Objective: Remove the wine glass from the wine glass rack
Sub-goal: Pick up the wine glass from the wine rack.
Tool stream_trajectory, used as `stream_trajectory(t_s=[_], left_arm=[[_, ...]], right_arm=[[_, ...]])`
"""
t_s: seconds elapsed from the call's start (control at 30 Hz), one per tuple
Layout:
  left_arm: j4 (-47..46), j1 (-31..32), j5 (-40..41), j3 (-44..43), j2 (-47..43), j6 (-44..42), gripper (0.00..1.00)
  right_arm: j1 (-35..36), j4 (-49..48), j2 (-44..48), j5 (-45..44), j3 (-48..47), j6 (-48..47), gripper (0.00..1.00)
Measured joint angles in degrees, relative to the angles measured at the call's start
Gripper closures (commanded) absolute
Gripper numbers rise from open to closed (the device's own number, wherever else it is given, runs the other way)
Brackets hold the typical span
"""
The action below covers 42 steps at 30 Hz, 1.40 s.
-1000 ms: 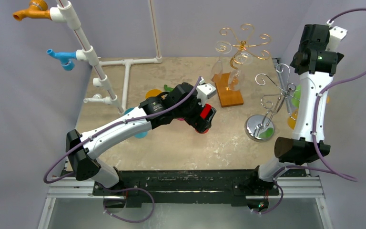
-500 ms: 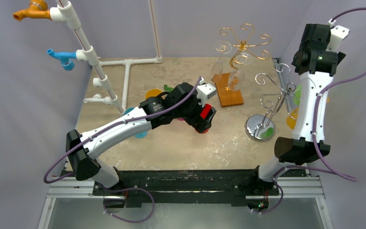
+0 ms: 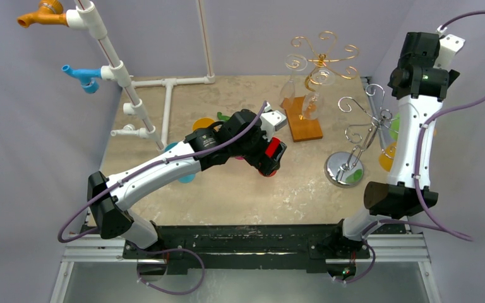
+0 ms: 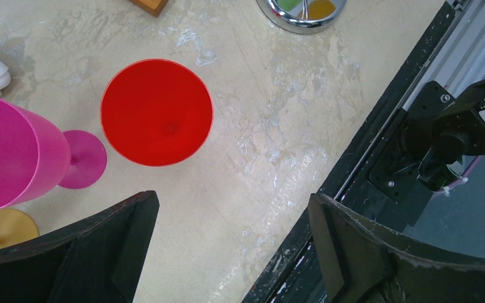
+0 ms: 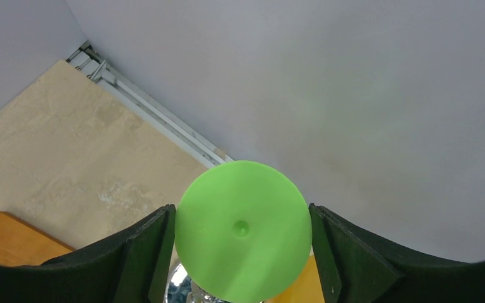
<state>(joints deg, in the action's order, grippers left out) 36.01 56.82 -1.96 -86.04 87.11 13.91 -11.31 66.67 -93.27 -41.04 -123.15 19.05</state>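
Note:
In the right wrist view, the green wine glass (image 5: 242,230) shows its round foot towards the camera. My right gripper (image 5: 241,214) is shut on it, with both fingers against the foot's rim. From above, a sliver of the green wine glass (image 3: 393,126) shows beside the right arm, next to a curled hook of the silver wine glass rack (image 3: 359,134). Whether the glass still hangs on that hook is hidden. My left gripper (image 4: 232,201) is open and holds nothing. It hovers over the table near a red glass (image 4: 156,112).
An orange glass (image 3: 386,158) hangs low by the silver rack's chrome base (image 3: 344,169). A gold rack (image 3: 321,58) with clear glasses stands on a wooden block (image 3: 304,123). A pink glass (image 4: 12,151) stands beside the red one. White pipes (image 3: 110,60) rise at the back left.
The right arm's wrist has edged slightly to the right. The left arm has stayed still.

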Motion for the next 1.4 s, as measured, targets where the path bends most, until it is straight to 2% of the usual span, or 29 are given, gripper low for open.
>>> stream_trajectory(t_s=[0.57, 1.4], left_arm=[[0.0, 0.0, -0.42, 0.0, 0.0, 0.0, 0.03], [0.0, 0.0, -0.39, 0.0, 0.0, 0.0, 0.03]], right_arm=[[0.0, -1.2, 5.18, 0.94, 4.59, 0.42, 0.57], [0.0, -2.08, 6.19, 13.4, 5.88, 0.61, 0.59]])
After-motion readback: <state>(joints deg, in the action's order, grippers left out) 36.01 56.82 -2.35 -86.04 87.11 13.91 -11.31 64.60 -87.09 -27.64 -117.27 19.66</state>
